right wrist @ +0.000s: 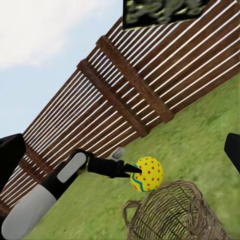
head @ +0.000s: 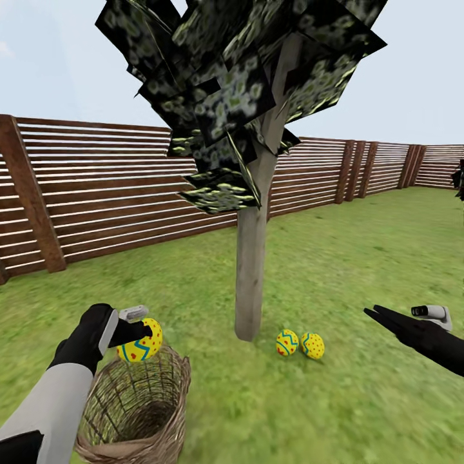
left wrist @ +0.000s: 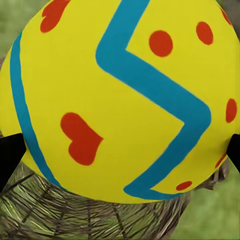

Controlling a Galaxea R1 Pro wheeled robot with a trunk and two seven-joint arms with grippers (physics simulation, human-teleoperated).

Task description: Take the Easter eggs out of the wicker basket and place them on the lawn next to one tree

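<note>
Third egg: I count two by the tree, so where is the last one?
The third egg is in the left tool, held just above the basket rim at the head view's lower left, left of the trunk.

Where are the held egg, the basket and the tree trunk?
Held egg (head: 140,347): head view, on its yellow shell with the blue zigzag.
Basket (head: 169,412): head view, on the woven right wall below the rim.
Tree trunk (head: 251,270): head view, mid-height on the pale bark.

Brown slat fence (head: 116,193) — pale sky (head: 51,58)
</note>
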